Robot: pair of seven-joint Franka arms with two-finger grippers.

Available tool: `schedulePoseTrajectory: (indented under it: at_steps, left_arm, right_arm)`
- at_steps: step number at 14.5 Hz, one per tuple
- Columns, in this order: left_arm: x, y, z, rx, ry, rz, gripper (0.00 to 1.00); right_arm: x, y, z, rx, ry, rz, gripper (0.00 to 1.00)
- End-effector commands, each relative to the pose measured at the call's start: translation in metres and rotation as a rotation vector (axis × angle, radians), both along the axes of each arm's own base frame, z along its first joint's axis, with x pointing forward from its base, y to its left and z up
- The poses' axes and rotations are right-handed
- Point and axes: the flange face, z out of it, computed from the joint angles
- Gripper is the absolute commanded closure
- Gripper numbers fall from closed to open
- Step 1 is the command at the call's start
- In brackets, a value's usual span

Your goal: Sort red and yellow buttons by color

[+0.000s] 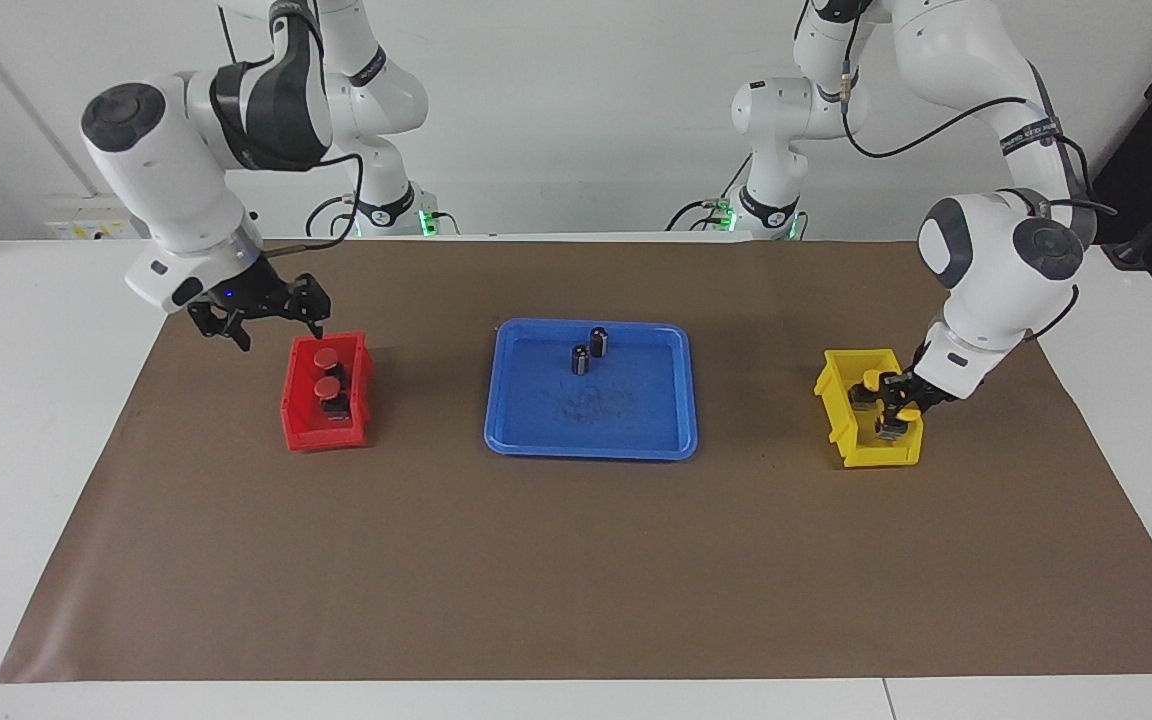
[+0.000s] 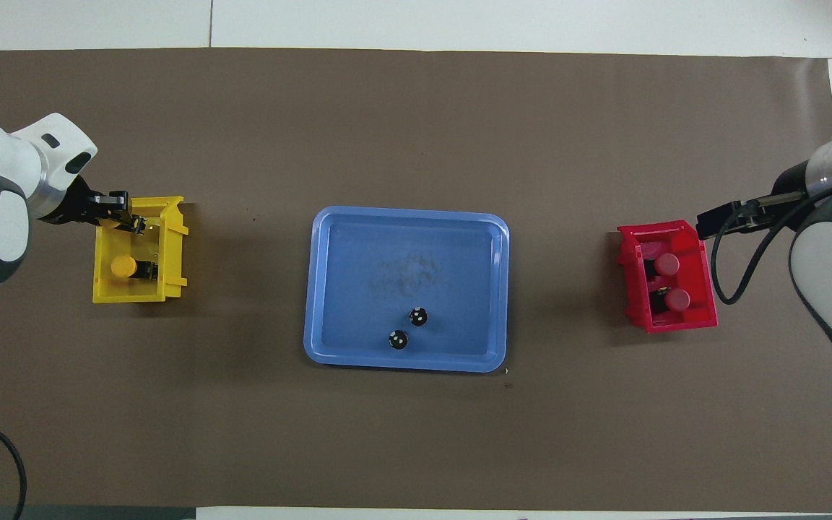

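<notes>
Facing view: the blue tray point(image 1: 591, 440) serves as the landmark at mid-table. Toward the right arm's end from it sits the red bin point(image 1: 327, 398), with two red buttons point(image 1: 326, 372) inside, one nearer the robots than the other. The right gripper point(image 1: 261, 318) hangs in the air over the mat by that bin's corner, fingers spread and holding nothing. Toward the left arm's end from the tray sits the yellow bin point(image 1: 871, 420). The left gripper point(image 1: 898, 408) is just above it, clamped on a yellow button point(image 1: 893, 424) whose cap is largely hidden by the fingers; a second yellow button point(image 1: 868, 384) shows just beside it. Two dark cylinders point(image 1: 588, 351) stand in the tray.

Overhead view: only one yellow cap point(image 2: 124, 266) is plain in the yellow bin point(image 2: 172, 256); the left gripper point(image 2: 124, 217) covers the other. The right gripper's tips are hard to make out by the red bin point(image 2: 698, 318), where both red caps point(image 2: 670, 280) show. Both arms are cut off at the frame edges.
</notes>
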Motion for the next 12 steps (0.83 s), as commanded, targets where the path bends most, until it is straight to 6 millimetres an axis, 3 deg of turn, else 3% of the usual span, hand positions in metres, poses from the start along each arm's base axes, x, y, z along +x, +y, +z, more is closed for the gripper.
schedulePoseTrajectory:
  at_steps: [1,2,3,5,6,7,9,12]
  left_arm:
    - [-0.011,-0.005,-0.013,0.003,-0.036,-0.026,0.98]
    - [-0.011,-0.005,-0.016,0.001,-0.035,-0.024,0.98]
    - [-0.01,-0.005,-0.016,0.001,-0.035,-0.024,0.9]
    - [-0.01,-0.004,-0.015,0.001,-0.033,-0.022,0.39]
    - [-0.009,-0.004,-0.013,0.0,-0.032,-0.023,0.25]
    - [-0.009,-0.005,-0.012,0.001,-0.032,-0.024,0.19]
    - [-0.01,-0.008,-0.002,0.0,-0.019,-0.026,0.18]
    - [-0.001,-0.013,0.05,0.0,0.02,-0.027,0.17]
  right_arm:
    - [-0.003,-0.009,0.047,0.001,0.025,-0.072,0.0]
    - [-0.006,-0.017,0.054,-0.006,0.039,-0.084,0.0]
    - [-0.011,-0.029,0.06,-0.002,0.056,-0.103,0.0]
    - [-0.019,-0.054,0.08,-0.002,0.073,-0.144,0.0]
    - [-0.022,-0.06,0.075,-0.002,0.084,-0.157,0.0]
    - [-0.028,-0.062,0.064,-0.008,0.09,-0.159,0.0]
    - [-0.029,-0.074,0.062,-0.028,0.07,-0.176,0.0]
    - [-0.023,-0.067,0.064,-0.033,0.053,-0.164,0.0]
